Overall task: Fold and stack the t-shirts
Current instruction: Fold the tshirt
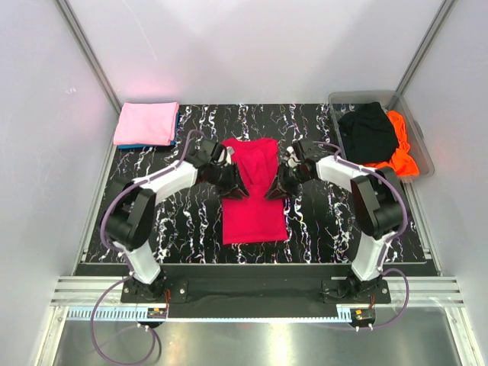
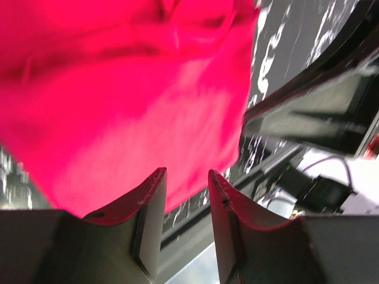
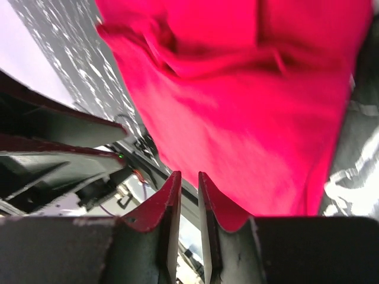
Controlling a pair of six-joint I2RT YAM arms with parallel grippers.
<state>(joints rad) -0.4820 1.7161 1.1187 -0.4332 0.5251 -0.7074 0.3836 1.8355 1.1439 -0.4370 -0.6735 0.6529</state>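
A crimson-red t-shirt [image 1: 253, 200] lies as a long strip on the mat's middle, its far part rumpled. My left gripper [image 1: 232, 181] sits at the shirt's left edge and my right gripper [image 1: 277, 187] at its right edge. In the left wrist view the left gripper [image 2: 186, 180] is open, nothing between its fingers, with the red cloth [image 2: 136, 100] just beyond the tips. In the right wrist view the right gripper [image 3: 189, 180] stands a narrow gap apart, empty, with the red cloth [image 3: 249, 100] past it. A folded pink t-shirt [image 1: 146, 123] rests on a blue one [image 1: 136, 146] at the far left.
A clear plastic bin [image 1: 418, 131] stands at the far right, holding a black t-shirt [image 1: 369, 131] and an orange one [image 1: 401, 154]. The black marbled mat [image 1: 183, 221] covers the table between white side walls. Both arm bases sit at the near edge.
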